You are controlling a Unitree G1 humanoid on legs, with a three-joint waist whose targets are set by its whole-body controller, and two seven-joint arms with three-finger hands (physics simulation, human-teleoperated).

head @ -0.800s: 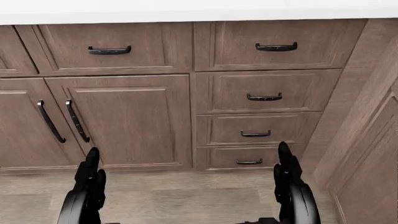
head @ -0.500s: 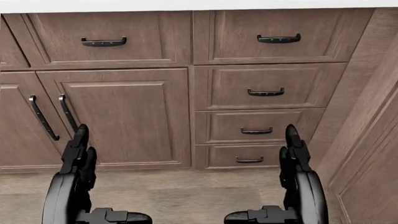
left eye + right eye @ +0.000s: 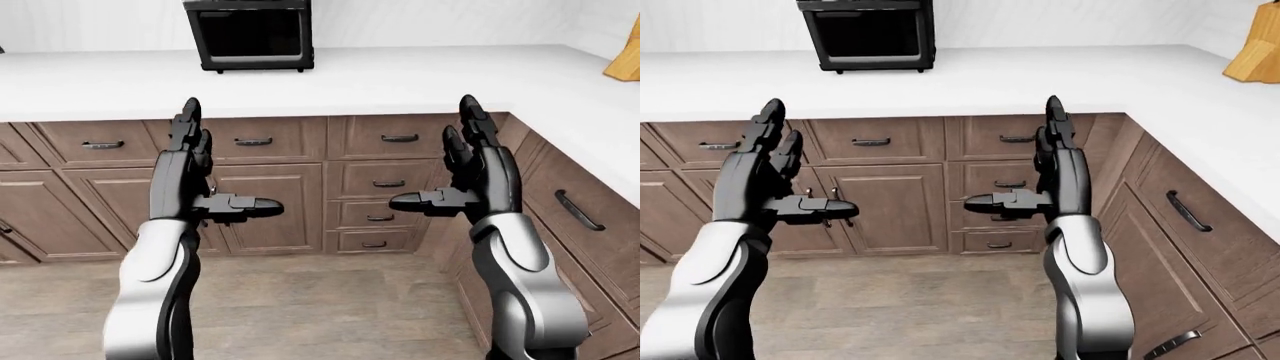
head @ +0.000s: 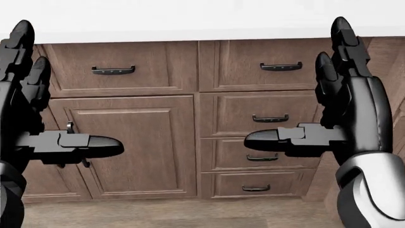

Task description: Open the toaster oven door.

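A black toaster oven [image 3: 250, 34] with a dark glass door stands on the white counter [image 3: 400, 79] at the top of the left-eye view; its door is shut. It also shows in the right-eye view [image 3: 868, 34]. My left hand [image 3: 200, 169] is raised below the counter edge, fingers straight up, thumb out, open and empty. My right hand [image 3: 460, 165] is raised the same way, open and empty. Both hands are well below and short of the oven.
Brown cabinets and drawers [image 4: 272, 118] with black handles run under the counter. The counter turns a corner along the right [image 3: 590, 112]. A wooden knife block [image 3: 1255, 52] stands at the top right. Wood floor lies below [image 3: 320, 300].
Both hands have risen from the bottom of the head view to the level of the top drawers. The camera has tilted up a little.
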